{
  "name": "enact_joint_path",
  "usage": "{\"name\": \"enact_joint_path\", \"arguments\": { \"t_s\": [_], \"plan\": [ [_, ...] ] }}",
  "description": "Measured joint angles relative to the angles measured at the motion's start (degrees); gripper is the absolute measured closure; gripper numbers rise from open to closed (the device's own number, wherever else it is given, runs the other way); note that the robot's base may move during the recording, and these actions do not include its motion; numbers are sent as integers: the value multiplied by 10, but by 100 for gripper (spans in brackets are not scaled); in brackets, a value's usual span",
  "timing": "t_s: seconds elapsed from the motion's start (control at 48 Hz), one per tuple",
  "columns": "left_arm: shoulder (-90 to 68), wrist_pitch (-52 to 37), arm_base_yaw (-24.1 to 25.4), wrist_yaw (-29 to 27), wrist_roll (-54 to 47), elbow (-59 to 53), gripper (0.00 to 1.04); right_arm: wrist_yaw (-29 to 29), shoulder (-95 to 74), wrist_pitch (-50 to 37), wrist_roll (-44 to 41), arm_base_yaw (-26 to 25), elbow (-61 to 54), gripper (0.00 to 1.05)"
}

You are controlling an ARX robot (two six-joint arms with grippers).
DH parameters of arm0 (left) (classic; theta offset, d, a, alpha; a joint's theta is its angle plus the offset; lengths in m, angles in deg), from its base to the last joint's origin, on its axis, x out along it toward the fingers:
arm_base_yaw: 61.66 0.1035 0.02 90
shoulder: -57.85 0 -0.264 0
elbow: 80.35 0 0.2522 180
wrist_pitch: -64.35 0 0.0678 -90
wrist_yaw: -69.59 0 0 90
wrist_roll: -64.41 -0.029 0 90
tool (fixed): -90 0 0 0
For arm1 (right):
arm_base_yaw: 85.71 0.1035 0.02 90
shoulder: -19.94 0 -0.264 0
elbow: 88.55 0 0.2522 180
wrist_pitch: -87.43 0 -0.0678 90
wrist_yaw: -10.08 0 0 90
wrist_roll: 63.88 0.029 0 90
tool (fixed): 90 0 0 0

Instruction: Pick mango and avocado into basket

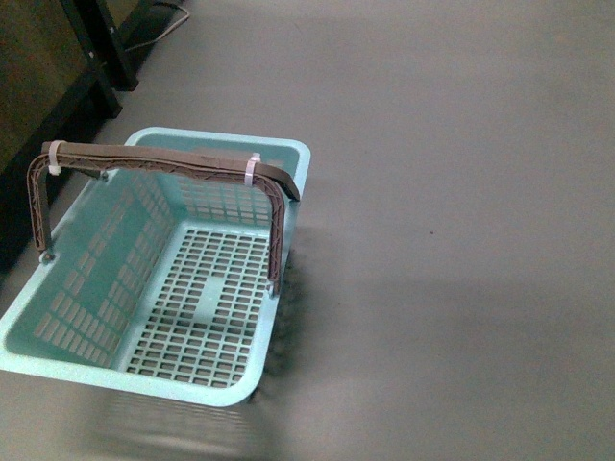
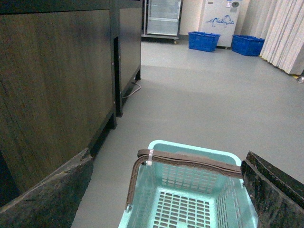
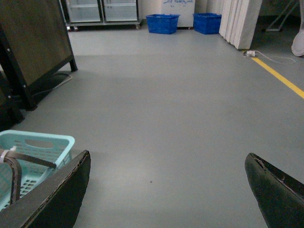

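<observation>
Nothing of the task was done, as far as the views showed. The basket [image 1: 221, 137] stood on the grey floor [image 1: 461, 240] with its handles [image 1: 173, 158] raised over it, and its slotted bottom lay bare. Neither mango nor avocado was in it. Neither fruit appeared in any view, so where they lay could not be told. The left gripper [image 2: 168, 156] hung near the basket, jaws spread wide with nothing between them. The right gripper [image 3: 167, 156] was likewise spread and empty, over bare floor beside the basket. Both picks and both placings were judged still to do, starting with finding the fruit.
</observation>
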Motion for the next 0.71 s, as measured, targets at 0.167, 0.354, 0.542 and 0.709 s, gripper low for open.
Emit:
{"name": "enact_joint_path", "arguments": {
  "t_s": [0.167,0.354,0.542,0.709],
  "plan": [
    [0,0,0,0,0,0,9,0,0,0,0,0,0,9],
    [0,0,0,0,0,0,9,0,0,0,0,0,0,9],
    [0,0,0,0,0,0,9,0,0,0,0,0,0,9],
    [-17,32,-11,-37,21,10,9,0,0,0,0,0,0,9]
  ]
}}
